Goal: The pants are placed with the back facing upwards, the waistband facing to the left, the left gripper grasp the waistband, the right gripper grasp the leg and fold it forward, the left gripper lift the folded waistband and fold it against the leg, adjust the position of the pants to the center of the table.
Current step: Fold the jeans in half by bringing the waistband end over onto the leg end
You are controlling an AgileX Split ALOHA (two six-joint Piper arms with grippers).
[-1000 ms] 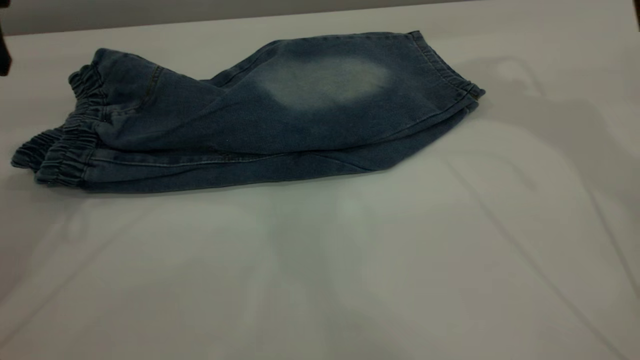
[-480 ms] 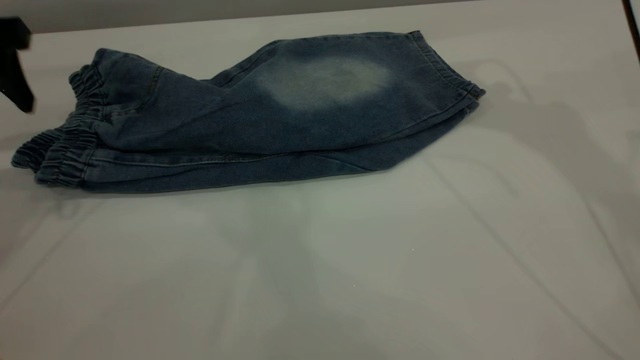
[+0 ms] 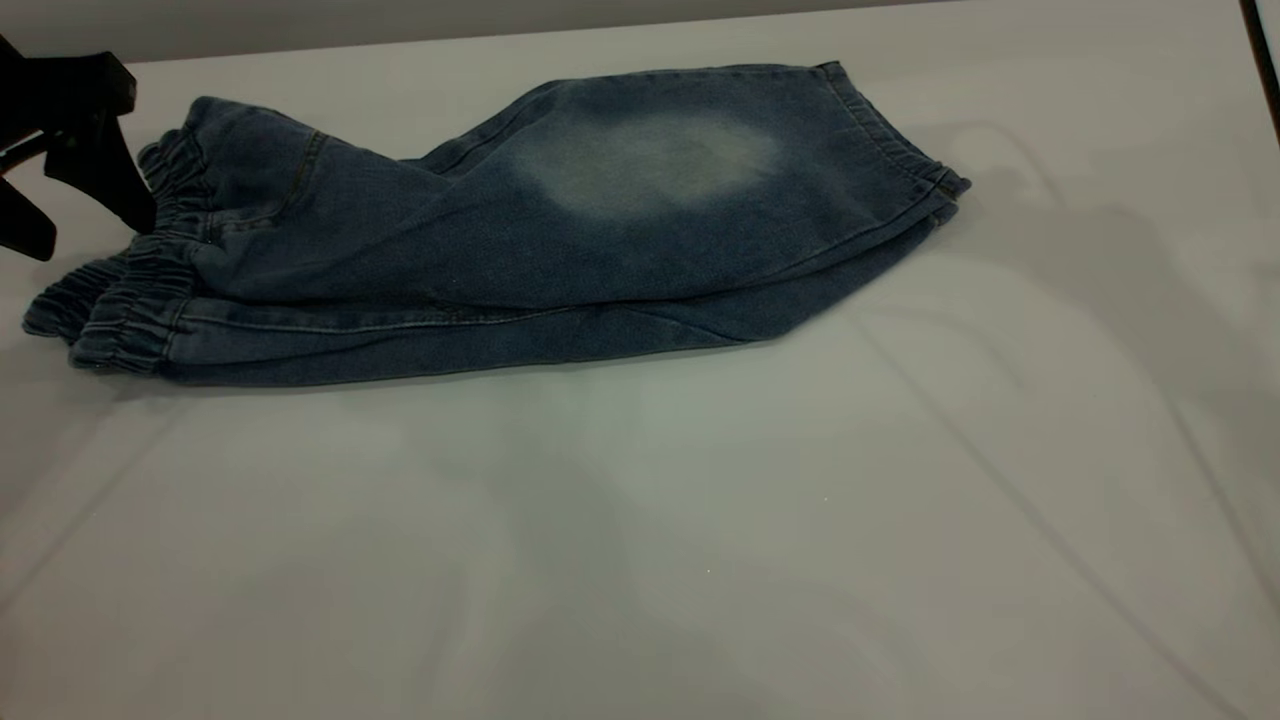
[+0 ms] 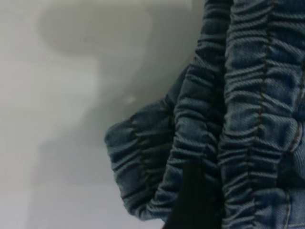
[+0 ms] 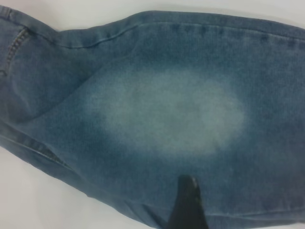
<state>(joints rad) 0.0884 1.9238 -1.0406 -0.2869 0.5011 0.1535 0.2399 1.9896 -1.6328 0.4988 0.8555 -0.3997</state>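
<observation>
The pants (image 3: 480, 250) lie folded lengthwise on the table (image 3: 640, 540), with the gathered waistband (image 3: 130, 300) at the left. The leg (image 3: 650, 160) with the pale oval is on top, its hem at the right. My left gripper (image 3: 88, 228) is at the far left, open, one finger (image 3: 115, 175) above the waistband's far end. In the left wrist view the left gripper (image 4: 238, 186) is above the elastic waistband (image 4: 248, 119), unclosed. The right gripper (image 5: 236, 212) hovers open over the leg (image 5: 176, 114), with one finger (image 5: 188, 205) showing. It is outside the exterior view.
The table's far edge (image 3: 500, 35) runs just behind the pants. A thin dark strip (image 3: 1262, 50) crosses the upper right corner. Bare tabletop stretches in front of the pants and to their right.
The left gripper has come in from the left edge, rightward and down, until it is above the waistband. The pants have not moved.
</observation>
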